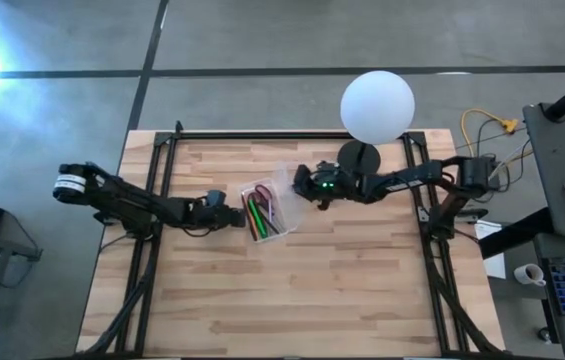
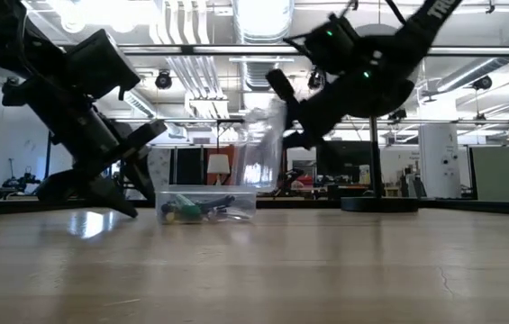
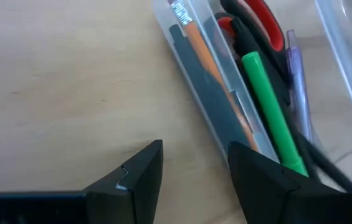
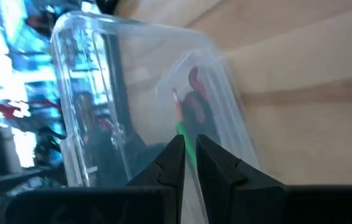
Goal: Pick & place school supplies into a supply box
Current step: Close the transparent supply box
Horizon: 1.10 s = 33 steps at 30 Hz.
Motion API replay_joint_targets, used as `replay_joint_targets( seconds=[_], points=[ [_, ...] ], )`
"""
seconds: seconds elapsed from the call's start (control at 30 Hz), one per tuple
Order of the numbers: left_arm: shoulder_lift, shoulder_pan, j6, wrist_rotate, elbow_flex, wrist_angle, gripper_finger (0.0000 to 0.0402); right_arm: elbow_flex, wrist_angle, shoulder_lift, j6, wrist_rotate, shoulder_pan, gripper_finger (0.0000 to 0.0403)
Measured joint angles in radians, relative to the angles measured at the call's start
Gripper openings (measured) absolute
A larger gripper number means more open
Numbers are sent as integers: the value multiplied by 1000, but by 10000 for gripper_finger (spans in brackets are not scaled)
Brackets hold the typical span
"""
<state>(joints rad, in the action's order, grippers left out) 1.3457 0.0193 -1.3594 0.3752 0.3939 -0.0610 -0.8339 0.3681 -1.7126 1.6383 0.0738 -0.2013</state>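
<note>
The supply box is a clear plastic case resting flat on the table's middle. In it lie a green pen, an orange pencil, dark pens and red-handled scissors. Its clear lid stands raised on the box's right side. My left gripper is open and low at the box's left wall. My right gripper is at the lid's outer face, fingers almost together. My left gripper has one finger right at the box's left wall; I cannot tell whether it touches. My right gripper has nothing pinched between its two fingers, slanting down from the table's right side. The lid stands upright on its hinge, and the box stays on the table.
A white globe lamp on a black base stands at the far edge, just behind my right arm. Cables lie off the table's right side. Bare wood fills the near half.
</note>
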Motion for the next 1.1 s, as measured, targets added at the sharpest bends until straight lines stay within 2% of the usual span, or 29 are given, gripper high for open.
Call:
replay_joint_targets(
  seconds=[0.1, 0.23, 0.37, 0.47, 0.6, 0.73, 0.93, 1.1],
  points=[
    [0, 0, 1, -4, -1, -18, 166, -92, -121, -22, -46, 0, 29, 33],
    [5, -6, 81, -58, -1, -44, 166, -220, -153, -102, -80, -7, 60, 34],
    [-1, -11, 89, -91, -2, -101, 166, -363, -170, -218, -116, -39, 87, 34],
    [-60, -5, 85, -95, -2, -142, 163, -449, -228, -311, -102, -71, 108, 34],
    [-169, 15, 155, -99, -15, -44, 152, -544, -276, -392, -121, -115, 126, 34],
    [-294, 13, 154, -69, -25, 28, 143, -568, -295, -460, -98, -166, 134, 33],
    [-412, 14, 146, -75, -47, 70, 141, -564, -302, -470, -112, -167, 135, 33],
    [-360, 15, 133, -117, -62, 97, 141, -564, -308, -468, -121, -157, 131, 33]
  ],
)
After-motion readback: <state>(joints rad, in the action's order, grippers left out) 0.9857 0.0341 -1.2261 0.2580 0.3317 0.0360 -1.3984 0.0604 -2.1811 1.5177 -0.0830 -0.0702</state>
